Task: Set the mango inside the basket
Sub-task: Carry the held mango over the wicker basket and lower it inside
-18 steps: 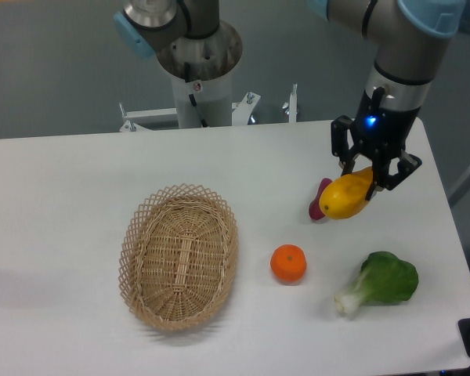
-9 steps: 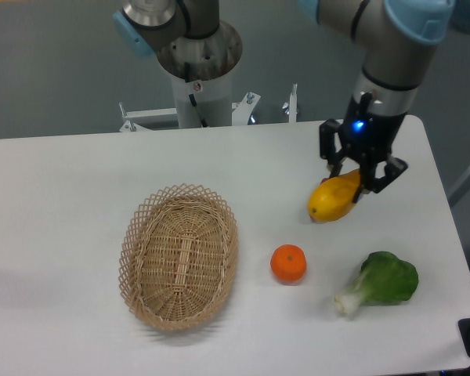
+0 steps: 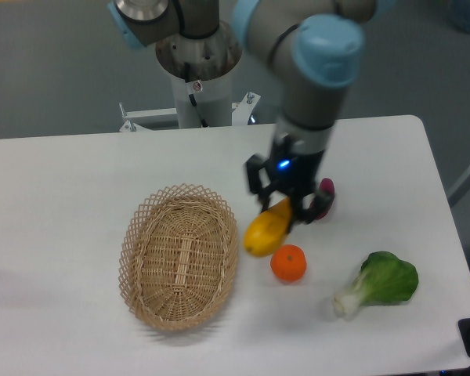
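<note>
Pincer (image 3: 286, 205) pinching mango (image 3: 267, 229), which hangs tilted just below its fingers, basket (image 3: 180, 255) off to its left, orange (image 3: 288, 263) right under, purple vegetable (image 3: 326, 199) beside on right.

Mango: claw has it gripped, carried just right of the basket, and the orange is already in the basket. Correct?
Not quite. The orange is not in the basket; the camera view shows it on the table, right of the basket and just below the mango. The rest holds: the claw grips the mango just right of the basket.
</note>
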